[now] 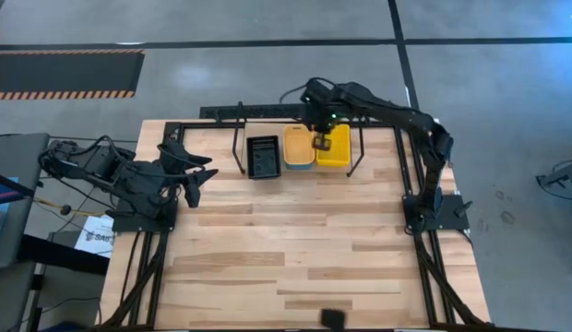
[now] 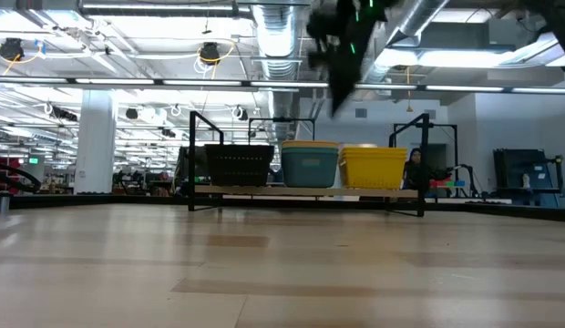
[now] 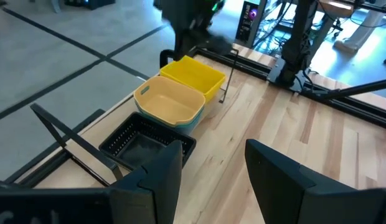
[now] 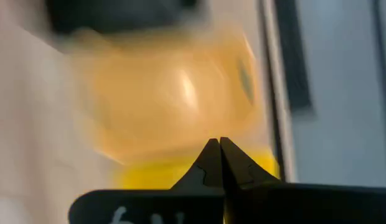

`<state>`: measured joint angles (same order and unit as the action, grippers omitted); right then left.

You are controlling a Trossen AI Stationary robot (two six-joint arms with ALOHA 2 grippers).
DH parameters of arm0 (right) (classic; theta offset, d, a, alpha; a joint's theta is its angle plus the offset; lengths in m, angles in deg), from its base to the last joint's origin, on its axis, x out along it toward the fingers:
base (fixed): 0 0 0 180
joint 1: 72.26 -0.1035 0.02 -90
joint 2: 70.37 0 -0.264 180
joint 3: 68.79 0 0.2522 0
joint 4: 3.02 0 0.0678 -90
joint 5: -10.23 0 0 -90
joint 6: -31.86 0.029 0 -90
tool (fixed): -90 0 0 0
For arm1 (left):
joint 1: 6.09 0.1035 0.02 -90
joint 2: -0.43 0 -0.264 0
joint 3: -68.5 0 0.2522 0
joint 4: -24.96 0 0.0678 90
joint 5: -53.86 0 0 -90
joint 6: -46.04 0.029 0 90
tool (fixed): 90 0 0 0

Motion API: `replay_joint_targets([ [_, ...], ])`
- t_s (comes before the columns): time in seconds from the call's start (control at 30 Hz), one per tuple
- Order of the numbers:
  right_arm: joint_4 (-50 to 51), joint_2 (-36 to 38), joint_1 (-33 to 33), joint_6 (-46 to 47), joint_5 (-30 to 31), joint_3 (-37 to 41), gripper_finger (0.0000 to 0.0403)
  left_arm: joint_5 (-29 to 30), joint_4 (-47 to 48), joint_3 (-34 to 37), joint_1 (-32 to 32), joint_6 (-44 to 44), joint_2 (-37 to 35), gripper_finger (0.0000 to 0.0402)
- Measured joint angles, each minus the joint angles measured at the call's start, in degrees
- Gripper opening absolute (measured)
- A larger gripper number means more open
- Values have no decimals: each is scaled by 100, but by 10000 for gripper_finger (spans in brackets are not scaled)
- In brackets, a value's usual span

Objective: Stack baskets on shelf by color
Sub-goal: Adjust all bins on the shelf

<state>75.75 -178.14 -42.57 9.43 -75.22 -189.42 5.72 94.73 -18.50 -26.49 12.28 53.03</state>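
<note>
On the black rod shelf (image 1: 238, 138) at the table's far edge, three piles of baskets stand side by side. They are a black basket (image 1: 263, 157), an orange basket (image 1: 299, 148) nested in a teal one (image 2: 310, 169), and a yellow basket (image 1: 334, 149). My right gripper (image 1: 320, 140) hangs shut above the gap between orange and yellow, well clear of them in the low view (image 2: 342, 64). Its wrist view shows the closed fingertips (image 4: 219, 144) over the blurred orange basket (image 4: 174, 93). My left gripper (image 1: 198, 177) waits open near the table's left edge, pointing toward the shelf (image 3: 56, 134).
A black frame (image 1: 411, 175) edges the wooden table, with the arm bases on its left and right sides. A small dark object (image 1: 333, 317) lies at the near edge. The wide middle and near part of the tabletop (image 1: 295, 249) is bare wood.
</note>
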Motion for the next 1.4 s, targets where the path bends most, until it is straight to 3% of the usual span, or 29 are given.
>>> replay_joint_targets([
  [0.17, -846, -12, -214, 214, -2195, -617, 0, -2, 0, 0, -1, 2, 0, 164],
  [0.43, -1246, -258, -305, 419, -2919, -596, 0, -59, 2, 0, -1, 127, 0, 164],
  [0.57, -1533, -614, -480, 438, -2981, -616, 0, -23, 2, 0, -1, 108, 2, 164],
  [0.7, -1621, -785, -718, 436, -3005, -723, 0, 463, 99, 0, 38, 6, 11, 164],
  [0.93, -1114, -467, -1040, 439, -2971, -1692, 0, 1328, 427, -1, 491, -4, 219, 164],
  [1.1, -822, 97, -1354, 397, -2874, -2336, 0, 561, 338, -4, 1230, 459, 608, 164],
  [1.2, -862, 533, -1516, 398, -2851, -2603, 0, 506, 180, 0, 1606, 918, 986, 164],
  [1.3, -903, 961, -1668, 416, -2725, -2725, 0, 283, -359, 0, 1925, 1963, 1405, 164],
  [1.4, -865, 1317, -1809, 550, -2369, -2732, 0, -689, -1288, 0, 2320, 3155, 1848, 154],
])
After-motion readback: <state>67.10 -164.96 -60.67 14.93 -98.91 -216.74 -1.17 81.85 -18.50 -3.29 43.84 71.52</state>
